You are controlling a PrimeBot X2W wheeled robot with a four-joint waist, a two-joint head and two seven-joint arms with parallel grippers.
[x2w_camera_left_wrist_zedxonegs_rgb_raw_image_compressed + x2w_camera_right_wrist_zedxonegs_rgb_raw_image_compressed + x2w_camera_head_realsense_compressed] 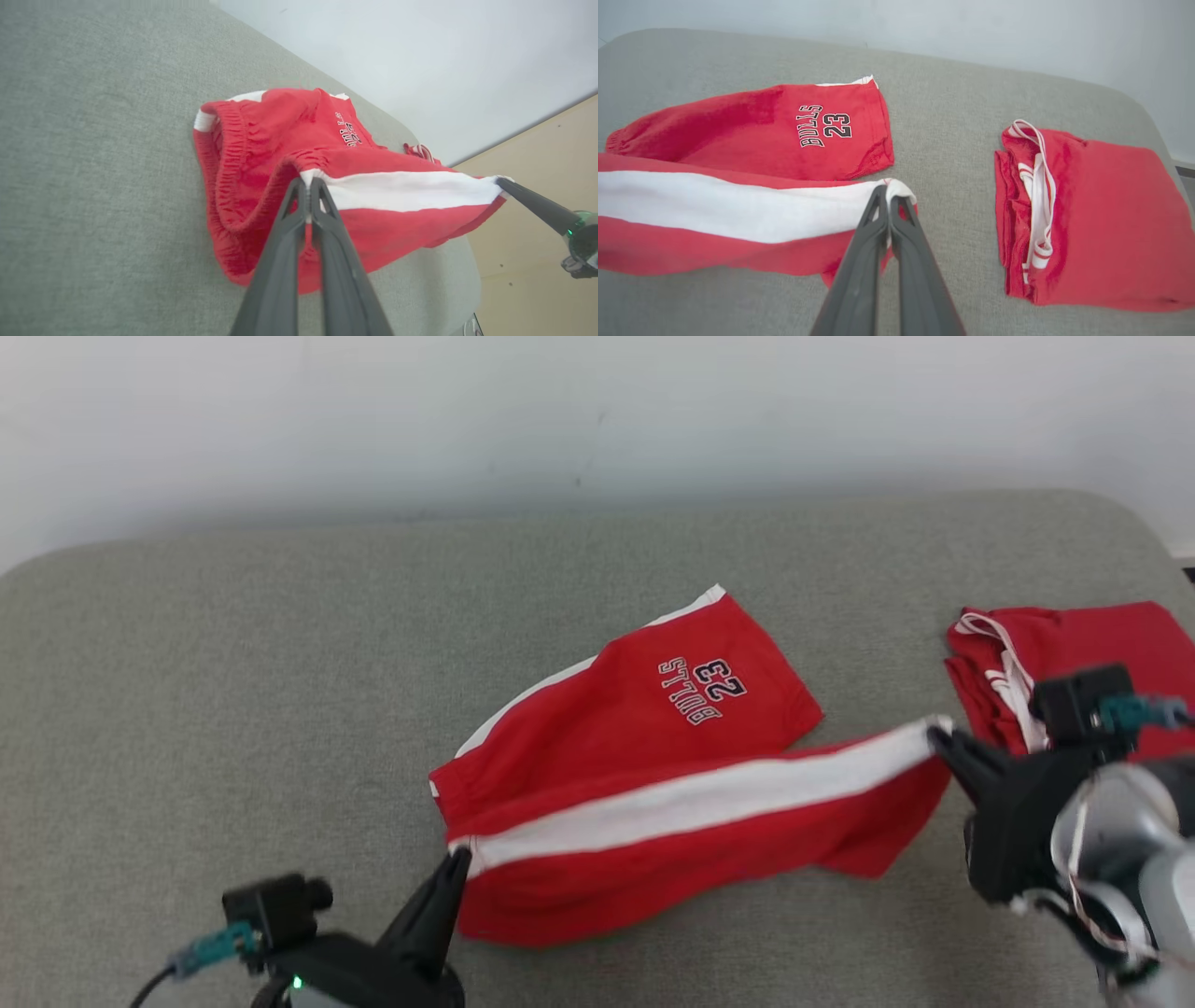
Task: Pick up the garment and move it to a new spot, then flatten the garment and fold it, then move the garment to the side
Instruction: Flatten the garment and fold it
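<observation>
- Two pinches shut on shorts: left gripper at waistband, right gripper at hem.
- Shorts mid grey pad, stripe edge lifted.
- Light, floppy, sags between grips; likely hold corners, keep taut.

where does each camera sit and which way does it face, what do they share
Head view: on the head, facing forward and down at the grey table; left gripper lower left, right gripper at right, both shut on the red shorts.
Left wrist view: on the left wrist, looking along its own fingers at the waistband; the right gripper shows far right.
Right wrist view: on the right wrist, along its fingers at the leg hem, folded red garment beside.
Shared: all three show the white stripe.
</observation>
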